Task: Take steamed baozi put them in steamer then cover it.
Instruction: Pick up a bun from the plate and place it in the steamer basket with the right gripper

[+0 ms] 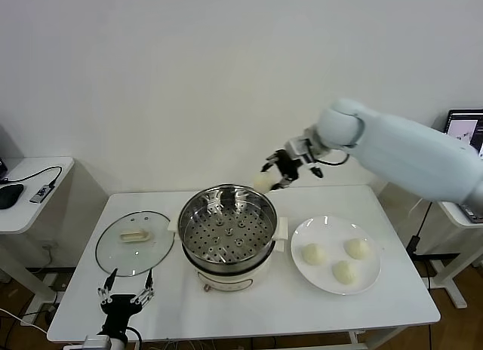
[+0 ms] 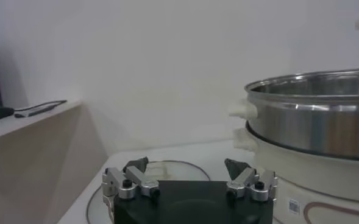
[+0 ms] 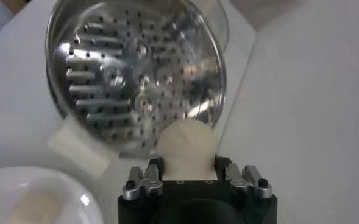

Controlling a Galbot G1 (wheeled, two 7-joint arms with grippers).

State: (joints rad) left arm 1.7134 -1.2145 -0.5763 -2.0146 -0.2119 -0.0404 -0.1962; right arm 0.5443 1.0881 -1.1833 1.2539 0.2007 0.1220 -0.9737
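The right gripper (image 1: pixel 273 176) is clamped on a smooth, round, cream-white dough bun (image 3: pixel 187 145) above the far rim of the shiny perforated steel steamer (image 1: pixel 228 228); the left gripper (image 1: pixel 125 291) stands spread apart.

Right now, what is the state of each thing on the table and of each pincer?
Steamer: uncovered, perforated tray empty.
Cover: lying flat on the table, left of the steamer.
Held baozi: in the air above the steamer's far rim.
Plate: holds three baozi.
Right pincer: shut on the held baozi.
Left pincer: open, empty, near the cover.
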